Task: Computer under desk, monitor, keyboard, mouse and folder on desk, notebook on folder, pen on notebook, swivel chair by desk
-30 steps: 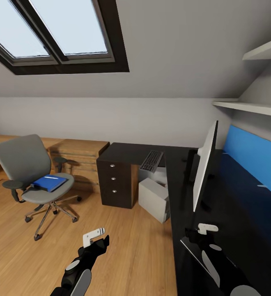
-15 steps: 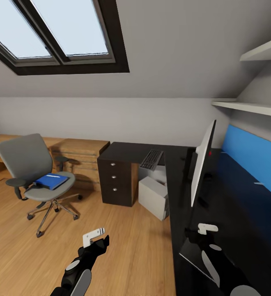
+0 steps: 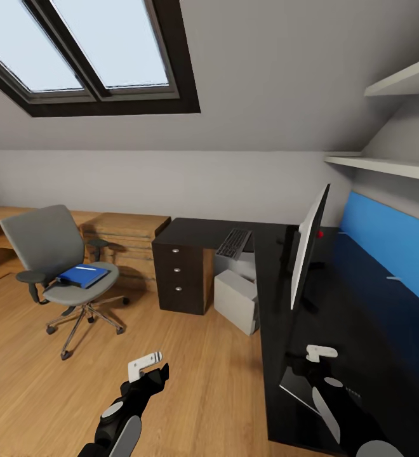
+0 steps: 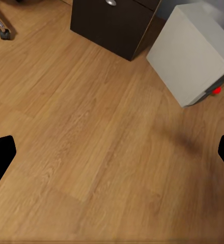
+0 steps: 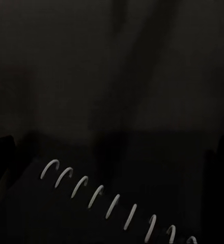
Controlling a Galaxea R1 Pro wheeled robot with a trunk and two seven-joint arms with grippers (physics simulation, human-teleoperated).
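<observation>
The grey swivel chair (image 3: 47,244) stands on the wood floor at left, with the blue folder (image 3: 82,276) flat on its seat. Along the right runs the black desk (image 3: 270,304). The keyboard (image 3: 235,243) lies on it near the corner, and the thin monitor (image 3: 308,251) stands edge-on. The pale computer (image 3: 237,301) sits under the desk beside the drawer unit (image 3: 181,276). My left gripper (image 3: 152,374) hangs open over bare floor (image 4: 112,152). My right gripper (image 3: 317,365) is open above the black notebook (image 3: 298,388), whose spiral rings (image 5: 112,203) show just below it.
Low light-wood cabinets (image 3: 130,238) line the back wall behind the chair. A blue wall panel (image 3: 387,244) and white shelves (image 3: 387,166) run above the desk. A small red object (image 3: 320,233) sits behind the monitor. Open floor lies between chair and desk.
The whole view has shifted as the camera moved: the chair sits further right in the picture and the monitor further left. Both arms keep the same pose, and nothing was grasped or released.
</observation>
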